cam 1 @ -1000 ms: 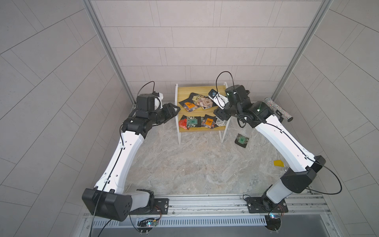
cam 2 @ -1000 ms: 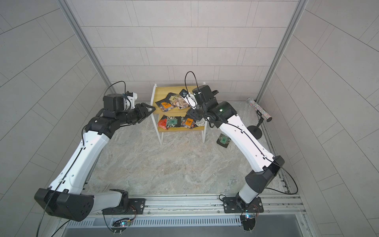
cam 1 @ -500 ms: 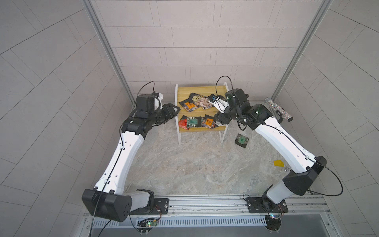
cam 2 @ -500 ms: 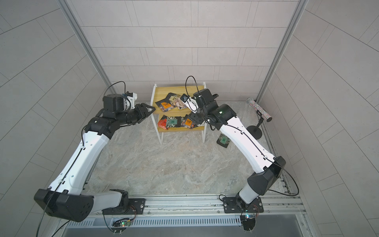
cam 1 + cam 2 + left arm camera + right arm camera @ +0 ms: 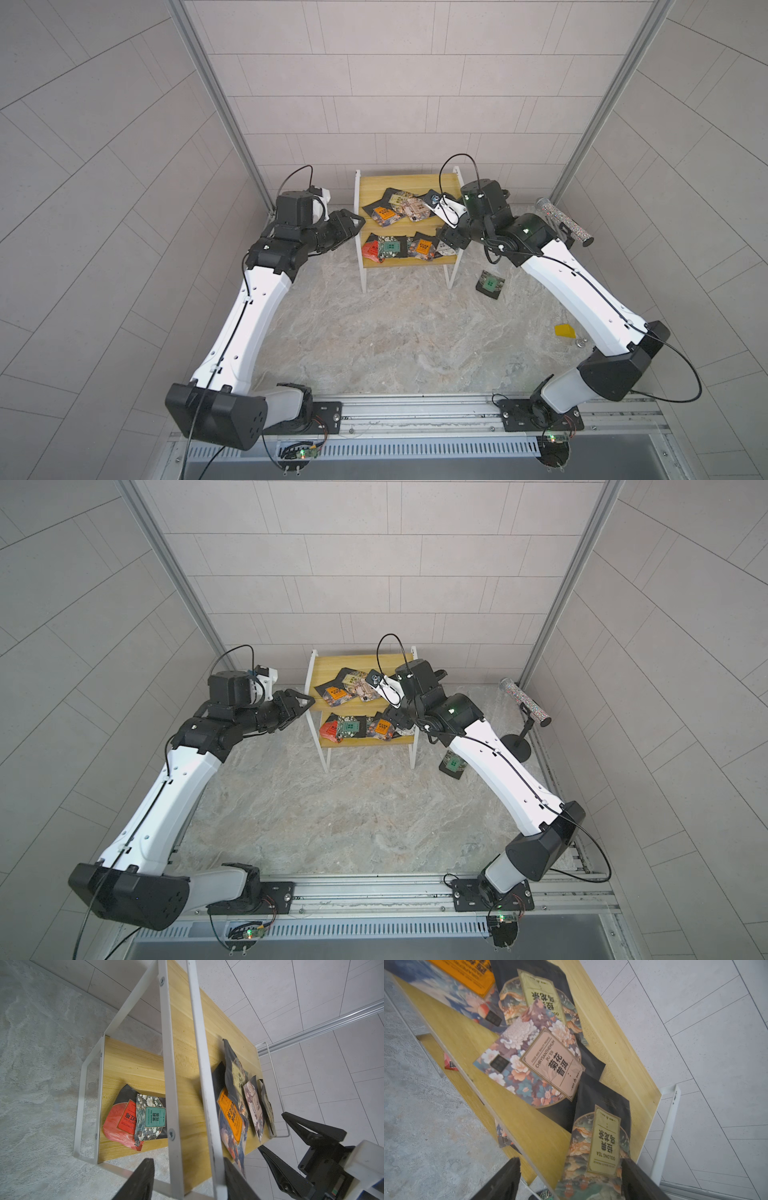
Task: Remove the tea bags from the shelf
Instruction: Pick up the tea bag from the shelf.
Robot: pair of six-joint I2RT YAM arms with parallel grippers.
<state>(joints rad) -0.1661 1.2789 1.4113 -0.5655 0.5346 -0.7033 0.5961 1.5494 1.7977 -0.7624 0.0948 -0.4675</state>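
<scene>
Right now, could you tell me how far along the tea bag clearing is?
Done: one green-labelled tea bag lies off the shelf on the table. In hand: the open right gripper is lined up on the oolong sachet on the top board. Left: the other sachets on both tiers.

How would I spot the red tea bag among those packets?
Look at the small wooden shelf by the back wall. On its lower board, at the end nearest the left gripper, lies the red tea bag, partly under a green-labelled one; its face alone is red.
</scene>
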